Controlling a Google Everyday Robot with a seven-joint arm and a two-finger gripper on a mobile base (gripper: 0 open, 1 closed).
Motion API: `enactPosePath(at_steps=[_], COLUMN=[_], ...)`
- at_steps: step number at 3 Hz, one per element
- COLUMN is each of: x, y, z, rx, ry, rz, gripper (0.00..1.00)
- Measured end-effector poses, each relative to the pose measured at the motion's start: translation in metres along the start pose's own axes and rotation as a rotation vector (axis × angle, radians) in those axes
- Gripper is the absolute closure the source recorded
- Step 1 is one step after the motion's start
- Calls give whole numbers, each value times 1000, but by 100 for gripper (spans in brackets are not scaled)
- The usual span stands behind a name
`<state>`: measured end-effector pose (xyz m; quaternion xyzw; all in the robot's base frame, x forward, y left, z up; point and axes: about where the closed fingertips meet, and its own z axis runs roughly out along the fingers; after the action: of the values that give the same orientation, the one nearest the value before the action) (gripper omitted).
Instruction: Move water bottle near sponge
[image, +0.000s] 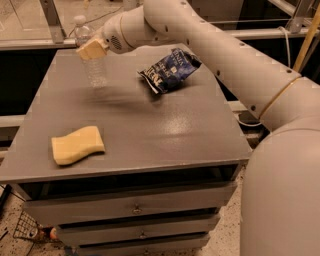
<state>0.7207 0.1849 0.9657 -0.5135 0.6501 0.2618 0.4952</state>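
Note:
The water bottle (94, 67) is clear with a white cap and is held upright, its base a little above the far left part of the grey table (165, 130). My gripper (92, 48) is shut on the bottle's upper body, with a tan pad in front of it. The sponge (77, 145) is pale yellow and lies flat near the table's front left corner, well in front of the bottle.
A dark blue snack bag (168, 71) lies at the back centre of the table, right of the bottle. My white arm reaches in from the right across the back. Drawers sit below the tabletop. A metal railing runs behind the table.

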Motion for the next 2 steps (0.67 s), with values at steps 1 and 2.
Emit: enactPosePath(at_steps=[1, 2], x=[-10, -9], y=[44, 96], z=[-3, -7], rx=[-71, -150], ry=[-1, -37], rz=[-29, -40], gripper=[100, 100])
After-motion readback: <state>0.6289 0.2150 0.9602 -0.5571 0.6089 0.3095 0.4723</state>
